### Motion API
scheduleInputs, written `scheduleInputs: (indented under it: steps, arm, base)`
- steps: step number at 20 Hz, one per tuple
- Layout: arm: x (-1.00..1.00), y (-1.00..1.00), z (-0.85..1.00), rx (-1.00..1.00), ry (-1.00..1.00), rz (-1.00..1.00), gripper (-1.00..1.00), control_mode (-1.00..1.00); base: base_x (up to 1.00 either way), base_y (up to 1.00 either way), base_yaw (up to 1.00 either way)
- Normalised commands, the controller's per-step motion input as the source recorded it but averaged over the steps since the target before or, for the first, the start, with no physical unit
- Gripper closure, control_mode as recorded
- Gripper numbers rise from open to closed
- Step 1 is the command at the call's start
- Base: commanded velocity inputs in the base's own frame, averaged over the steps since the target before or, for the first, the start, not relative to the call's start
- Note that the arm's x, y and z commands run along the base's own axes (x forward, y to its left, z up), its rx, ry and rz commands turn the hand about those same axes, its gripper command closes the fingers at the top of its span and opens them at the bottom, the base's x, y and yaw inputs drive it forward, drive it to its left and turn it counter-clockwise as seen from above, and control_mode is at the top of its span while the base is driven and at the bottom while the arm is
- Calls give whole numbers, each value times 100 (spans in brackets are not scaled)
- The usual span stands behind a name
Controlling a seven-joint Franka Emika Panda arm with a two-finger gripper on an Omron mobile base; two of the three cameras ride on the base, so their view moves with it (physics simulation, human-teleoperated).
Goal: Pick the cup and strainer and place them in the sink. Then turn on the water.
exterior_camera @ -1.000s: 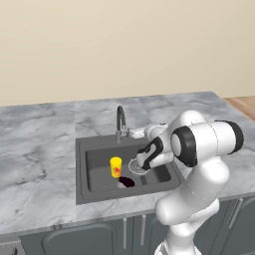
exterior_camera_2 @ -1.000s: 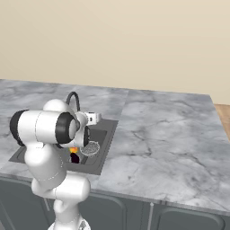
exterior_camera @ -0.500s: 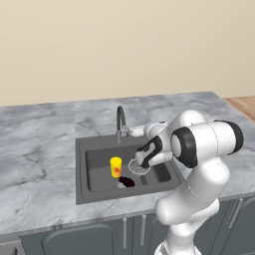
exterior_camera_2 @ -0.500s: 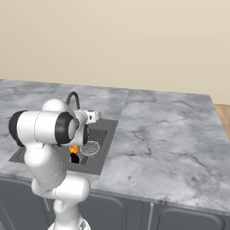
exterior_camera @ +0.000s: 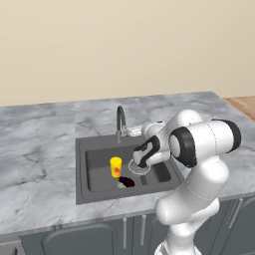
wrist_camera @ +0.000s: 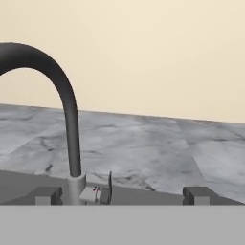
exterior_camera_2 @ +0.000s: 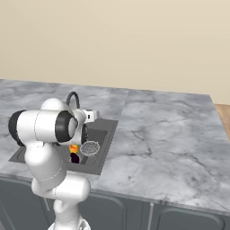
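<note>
Hand (wrist_camera: 122, 198) empty, fingers spread wide, facing the tap (wrist_camera: 67, 119) — cup (exterior_camera: 115, 166) and strainer (exterior_camera: 139, 167) already lie in the sink (exterior_camera: 82, 169); only turning on the water is left.

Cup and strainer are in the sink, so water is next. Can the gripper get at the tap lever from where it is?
Probably yes. The open gripper faces the lever at the tap's base, with nothing between them; cup and strainer lie lower in the sink.
</note>
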Motion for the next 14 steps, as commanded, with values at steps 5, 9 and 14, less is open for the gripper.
scheduleInputs:
  steps: [5,9,14]
  arm:
    - [0,14,-22,0,-3,0,-100,-100]
    - [0,2,-24,0,-4,0,-100,-100]
    - [0,0,-25,0,-10,0,-100,-100]
  base:
    - [0,0,0]
    - [0,0,0]
    - [0,0,0]
